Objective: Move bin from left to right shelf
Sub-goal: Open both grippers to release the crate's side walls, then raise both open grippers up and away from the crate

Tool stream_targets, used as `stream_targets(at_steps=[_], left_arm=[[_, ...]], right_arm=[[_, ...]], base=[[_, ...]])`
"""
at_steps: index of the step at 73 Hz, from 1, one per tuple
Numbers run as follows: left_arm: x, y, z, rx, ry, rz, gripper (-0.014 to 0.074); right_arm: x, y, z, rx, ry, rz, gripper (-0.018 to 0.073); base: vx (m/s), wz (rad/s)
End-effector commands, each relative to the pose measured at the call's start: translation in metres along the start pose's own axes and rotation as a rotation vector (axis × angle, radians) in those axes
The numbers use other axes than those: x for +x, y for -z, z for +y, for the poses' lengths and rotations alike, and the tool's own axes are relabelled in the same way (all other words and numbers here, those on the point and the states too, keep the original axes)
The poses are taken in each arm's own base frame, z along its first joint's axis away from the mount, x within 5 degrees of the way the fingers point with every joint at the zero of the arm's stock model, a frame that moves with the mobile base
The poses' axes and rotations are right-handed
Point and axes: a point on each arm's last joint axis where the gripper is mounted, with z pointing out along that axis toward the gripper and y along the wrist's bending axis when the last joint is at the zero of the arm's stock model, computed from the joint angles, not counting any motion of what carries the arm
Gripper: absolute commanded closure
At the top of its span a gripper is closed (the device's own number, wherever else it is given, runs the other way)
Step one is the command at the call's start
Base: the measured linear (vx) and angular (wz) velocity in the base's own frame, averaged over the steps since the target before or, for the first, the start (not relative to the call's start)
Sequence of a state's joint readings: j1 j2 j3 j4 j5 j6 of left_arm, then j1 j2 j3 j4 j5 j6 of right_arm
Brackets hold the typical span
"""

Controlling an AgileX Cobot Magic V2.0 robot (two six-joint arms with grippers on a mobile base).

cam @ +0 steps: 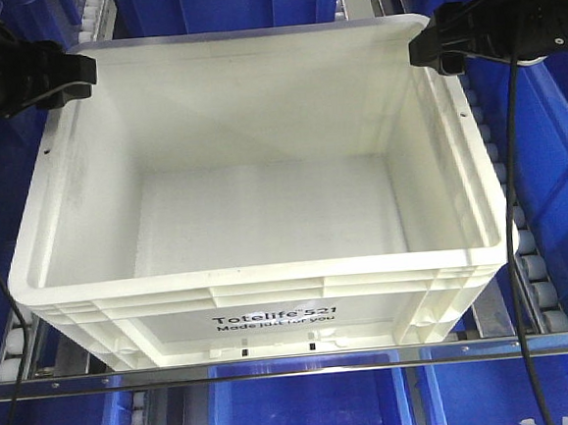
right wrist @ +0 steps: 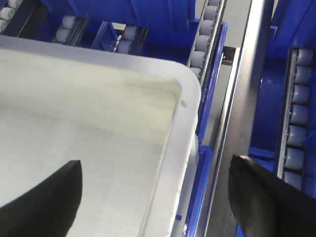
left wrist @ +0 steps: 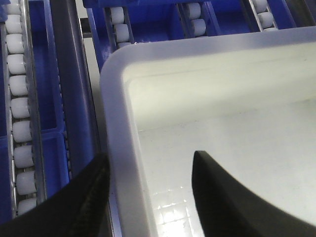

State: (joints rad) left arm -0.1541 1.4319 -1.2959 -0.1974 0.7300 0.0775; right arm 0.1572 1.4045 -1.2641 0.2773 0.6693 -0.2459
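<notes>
The white bin point(cam: 264, 204) with the black "Totelife 521" print on its near side sits on the roller shelf in the middle of the front view, and it is empty. At its far left corner my left gripper point(cam: 79, 77) is open. In the left wrist view the left gripper point(left wrist: 148, 170) straddles the bin point(left wrist: 222, 98) wall, one finger outside and one inside. My right gripper point(cam: 427, 49) is open at the far right corner. In the right wrist view the right gripper point(right wrist: 155, 175) likewise straddles the rim of the bin point(right wrist: 74, 98), with clear gaps on both sides.
Blue bins stand to the right point(cam: 555, 152), below point(cam: 309, 407) and behind. Roller tracks point(left wrist: 19, 98) point(right wrist: 296, 113) run alongside the white bin. A metal rail point(cam: 296, 364) crosses the shelf front. Black cables point(cam: 523, 253) hang down on both sides.
</notes>
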Motion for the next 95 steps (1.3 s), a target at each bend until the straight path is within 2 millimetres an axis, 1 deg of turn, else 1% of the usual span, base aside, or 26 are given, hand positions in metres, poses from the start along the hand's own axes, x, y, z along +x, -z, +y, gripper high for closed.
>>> stream_targets(at_steps=[1,18,27,36,39,40,42,45,47,49,51,52,53,56,59,60,69,73,78,79,82,87,91,95], left_arm=[[-0.012,0.020,-0.006,0.015,0.003,-0.098,0.0227],[-0.006,0.024,-0.006,0.017,-0.007,-0.071,0.0227],[0.009,0.032,-0.005,0.008,-0.002,-0.130,0.0227],[0.032,0.042,-0.002,-0.012,-0.004,-0.218,0.0227],[0.039,0.050,-0.001,-0.022,-0.014,-0.263,0.0227],[0.044,0.050,0.000,-0.026,-0.017,-0.259,0.0227],[0.047,0.053,0.000,-0.033,-0.025,-0.284,0.0227],[0.057,0.061,0.001,-0.042,-0.038,-0.322,0.0227],[0.062,0.062,0.001,-0.045,-0.040,-0.327,0.0227],[0.068,0.068,0.001,-0.048,-0.045,-0.350,0.0227],[0.075,0.072,0.002,-0.050,-0.046,-0.367,0.0227],[0.080,0.073,0.002,-0.050,-0.045,-0.368,0.0227],[0.082,0.074,0.002,-0.051,-0.045,-0.374,0.0227],[0.091,0.081,0.002,-0.051,-0.047,-0.406,0.0227],[0.101,0.083,0.003,-0.054,-0.048,-0.419,0.0227],[0.107,0.085,0.003,-0.054,-0.048,-0.426,0.0227],[0.144,0.105,0.004,-0.069,-0.093,-0.491,0.0227],[0.163,0.110,0.006,-0.078,-0.115,-0.496,0.0227],[0.185,0.120,0.006,-0.074,-0.120,-0.522,0.0227],[0.189,0.121,0.006,-0.073,-0.120,-0.519,0.0227],[0.196,0.126,0.006,-0.072,-0.122,-0.559,0.0227],[0.202,0.145,0.004,-0.068,-0.129,-0.685,0.0227],[0.205,0.155,0.003,-0.069,-0.135,-0.748,0.0227],[0.208,0.159,0.003,-0.083,-0.155,-0.771,0.0227]], right_arm=[[-0.014,0.018,0.002,0.001,0.001,-0.094,-0.0027],[-0.005,0.020,0.003,-0.001,-0.005,-0.069,-0.0027],[0.015,0.023,0.002,0.020,-0.021,-0.111,-0.0027],[0.034,0.036,0.001,0.054,-0.026,-0.209,-0.0027],[0.040,0.040,0.001,0.063,-0.026,-0.238,-0.0027],[0.041,0.044,0.002,0.066,-0.026,-0.254,-0.0027],[0.043,0.047,0.002,0.072,-0.025,-0.277,-0.0027],[0.050,0.055,0.003,0.082,-0.019,-0.311,-0.0027],[0.053,0.058,0.003,0.088,-0.017,-0.334,-0.0027],[0.058,0.061,0.003,0.094,-0.016,-0.349,-0.0027],[0.064,0.066,0.003,0.101,-0.009,-0.368,-0.0027],[0.063,0.071,0.004,0.103,-0.006,-0.388,-0.0027],[0.068,0.069,0.003,0.106,-0.006,-0.385,-0.0027],[0.076,0.077,0.004,0.113,-0.004,-0.418,-0.0027],[0.084,0.085,0.005,0.121,0.001,-0.455,-0.0027],[0.089,0.083,0.005,0.124,0.002,-0.450,-0.0027],[0.123,0.103,0.008,0.152,0.046,-0.536,-0.0027],[0.142,0.106,0.009,0.161,0.075,-0.539,-0.0027],[0.165,0.114,0.011,0.172,0.117,-0.565,-0.0027],[0.167,0.117,0.011,0.173,0.122,-0.572,-0.0027],[0.179,0.118,0.012,0.174,0.136,-0.573,-0.0027],[0.195,0.123,0.014,0.181,0.167,-0.599,-0.0027],[0.200,0.129,0.014,0.196,0.184,-0.654,-0.0027],[0.202,0.135,0.015,0.205,0.185,-0.707,-0.0027]], base=[[0.00,0.00],[0.00,0.00],[0.00,0.00],[0.00,0.00],[0.00,0.00],[0.00,0.00],[0.00,0.00],[0.00,0.00],[0.00,0.00],[0.00,0.00],[0.00,0.00],[0.00,0.00],[0.00,0.00],[0.00,0.00],[0.00,0.00],[0.00,0.00],[0.00,0.00],[0.00,0.00],[0.00,0.00],[0.00,0.00],[0.00,0.00],[0.00,0.00],[0.00,0.00],[0.00,0.00]])
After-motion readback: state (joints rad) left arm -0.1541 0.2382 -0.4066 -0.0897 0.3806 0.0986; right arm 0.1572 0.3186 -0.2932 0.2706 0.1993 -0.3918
